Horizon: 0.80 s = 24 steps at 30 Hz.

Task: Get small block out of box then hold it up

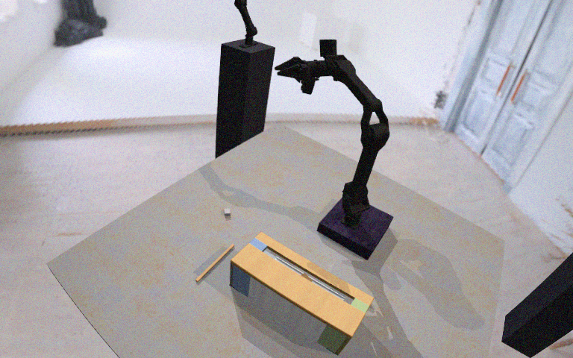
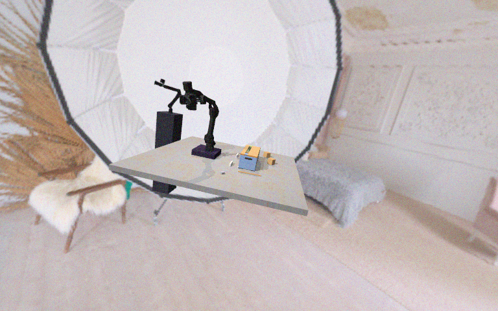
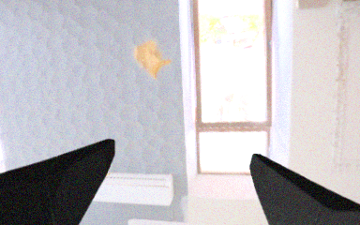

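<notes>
claw [image 1: 283, 69] spread wide, holding nothing — boxy orange-topped box [image 1: 298, 288], thin wooden stick [image 1: 214, 262].

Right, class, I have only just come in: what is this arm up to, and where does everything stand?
The arm is raised high above the table, its gripper open and empty, handling nothing. The box with the orange top sits on the table, a thin stick beside its blue end, and a small pale cube lies farther off.
</notes>
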Tool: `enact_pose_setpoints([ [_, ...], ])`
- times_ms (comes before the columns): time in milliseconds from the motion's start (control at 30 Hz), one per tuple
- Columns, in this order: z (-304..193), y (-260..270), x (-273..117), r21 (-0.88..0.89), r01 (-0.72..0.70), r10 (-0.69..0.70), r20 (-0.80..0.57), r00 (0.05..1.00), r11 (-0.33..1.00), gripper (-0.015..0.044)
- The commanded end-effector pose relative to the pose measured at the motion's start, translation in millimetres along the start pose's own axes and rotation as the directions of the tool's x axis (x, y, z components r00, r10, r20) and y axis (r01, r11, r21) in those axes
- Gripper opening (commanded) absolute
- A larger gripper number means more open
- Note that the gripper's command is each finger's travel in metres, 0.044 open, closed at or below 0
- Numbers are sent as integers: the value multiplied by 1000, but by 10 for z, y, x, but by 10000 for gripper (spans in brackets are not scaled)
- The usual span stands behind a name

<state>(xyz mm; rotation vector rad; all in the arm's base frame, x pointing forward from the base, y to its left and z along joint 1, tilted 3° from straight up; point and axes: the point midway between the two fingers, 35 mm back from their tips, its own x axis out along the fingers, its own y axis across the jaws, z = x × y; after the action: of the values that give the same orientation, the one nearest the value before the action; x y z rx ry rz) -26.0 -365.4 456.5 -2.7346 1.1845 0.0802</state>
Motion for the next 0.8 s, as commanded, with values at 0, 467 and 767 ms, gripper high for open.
enact_pose_setpoints([
  [0,8,-2,17,-7,1,-1,2,1000,1000,400],
  [467,1124,-1331,1449,-290,444,-326,376,867,848,400],
  [767,2014,-2653,1625,-403,803,-473,657,587,439,400],
])
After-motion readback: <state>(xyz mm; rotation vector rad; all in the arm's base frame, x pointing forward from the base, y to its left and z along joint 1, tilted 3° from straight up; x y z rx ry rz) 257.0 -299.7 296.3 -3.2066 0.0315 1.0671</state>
